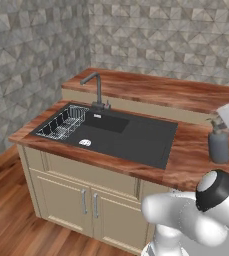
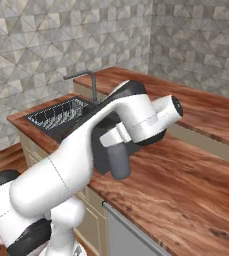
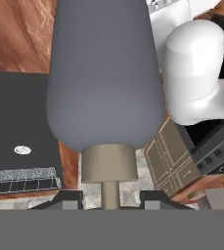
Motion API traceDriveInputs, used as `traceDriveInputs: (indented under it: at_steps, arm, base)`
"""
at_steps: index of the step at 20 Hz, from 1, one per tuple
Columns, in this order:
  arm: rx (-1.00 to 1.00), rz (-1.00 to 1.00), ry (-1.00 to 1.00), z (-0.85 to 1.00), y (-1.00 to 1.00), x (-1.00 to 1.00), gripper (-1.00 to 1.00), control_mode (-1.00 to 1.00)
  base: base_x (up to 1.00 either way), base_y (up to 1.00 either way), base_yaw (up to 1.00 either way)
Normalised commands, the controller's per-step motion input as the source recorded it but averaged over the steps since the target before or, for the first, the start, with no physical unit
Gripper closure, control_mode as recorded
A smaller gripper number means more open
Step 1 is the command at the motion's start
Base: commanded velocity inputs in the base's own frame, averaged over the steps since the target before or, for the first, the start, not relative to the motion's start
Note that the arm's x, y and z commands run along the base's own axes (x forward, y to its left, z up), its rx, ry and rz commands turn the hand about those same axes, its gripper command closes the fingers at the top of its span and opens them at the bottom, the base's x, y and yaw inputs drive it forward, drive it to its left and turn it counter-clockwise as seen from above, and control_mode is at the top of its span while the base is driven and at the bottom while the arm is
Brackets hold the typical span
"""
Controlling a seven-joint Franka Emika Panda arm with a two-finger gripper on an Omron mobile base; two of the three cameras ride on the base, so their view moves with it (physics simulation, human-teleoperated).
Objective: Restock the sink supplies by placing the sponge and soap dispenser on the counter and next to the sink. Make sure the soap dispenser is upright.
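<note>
— Pincer (image 1: 221,125) status?
— Clamped on my soap dispenser (image 1: 219,146), held upright above the desk (image 1: 186,155) right of the sink (image 1: 121,135).
— Risk?
— I judge careless release could topple it.

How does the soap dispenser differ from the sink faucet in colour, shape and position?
The soap dispenser is grey-blue; the faucet is dark. The dispenser is a thick cylinder with a narrow tan top; the faucet is a thin bent pipe. The dispenser is upright to the right of the sink with the gripper shut on its top; the faucet is fixed behind the sink, untouched. Only the faucet rises from the counter.
</note>
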Motion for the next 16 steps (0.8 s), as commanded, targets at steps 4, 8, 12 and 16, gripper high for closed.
traceDriveInputs:
  at_steps: [4,8,12,16]
  arm:
    - [0.22,0.11,0.0,-0.02,-0.19,0.5,1.0,-1.0]
    - [0.17,0.04,-0.11,-0.22,0.0,0.35,1.0,-1.0]
    - [0.05,0.0,-0.28,-0.44,0.0,0.18,1.0,-1.0]
    - [0.0,0.0,-0.29,-0.37,0.0,0.16,1.0,-1.0]
  base:
    - [0.0,0.0,0.0]
    - [0.0,0.0,0.0]
    - [0.0,0.0,0.0]
    - [0.0,0.0,0.0]
